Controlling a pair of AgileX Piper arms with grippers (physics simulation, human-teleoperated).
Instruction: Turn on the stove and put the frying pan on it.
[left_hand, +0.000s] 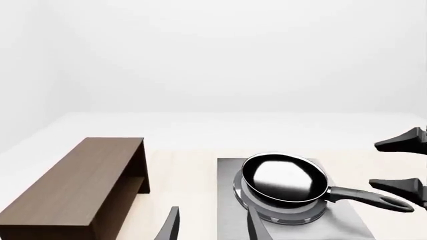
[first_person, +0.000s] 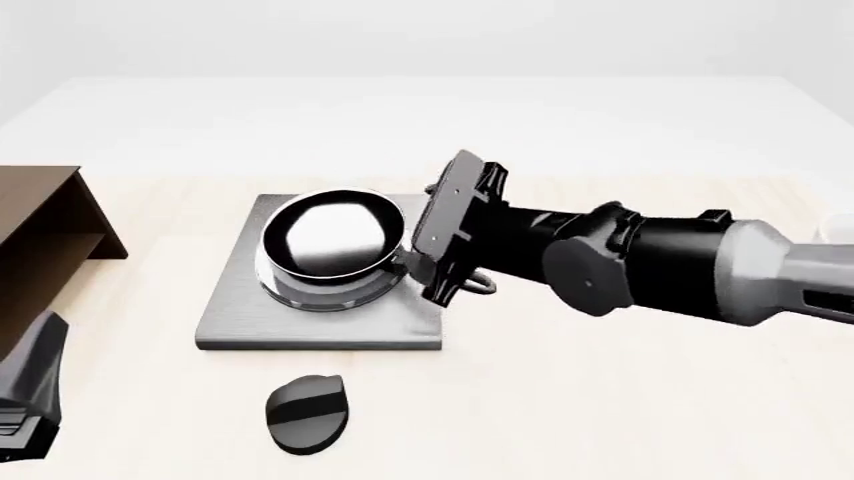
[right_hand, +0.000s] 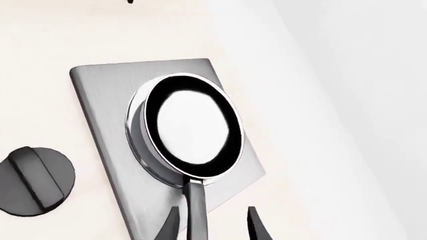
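The frying pan sits upright on the stove's silver rings, its handle pointing right toward my right arm. The stove is a flat grey slab, and its black oval knob lies apart in front of it. My right gripper is open, and in the right wrist view the pan's handle runs between its fingers. In that view the pan, the stove and the knob all show. My left gripper is open and empty, back at the front left, looking at the pan.
A brown wooden shelf stands at the left of the table, also seen in the left wrist view. My right arm's thick body reaches in from the right over the table. My left gripper shows at the lower left edge.
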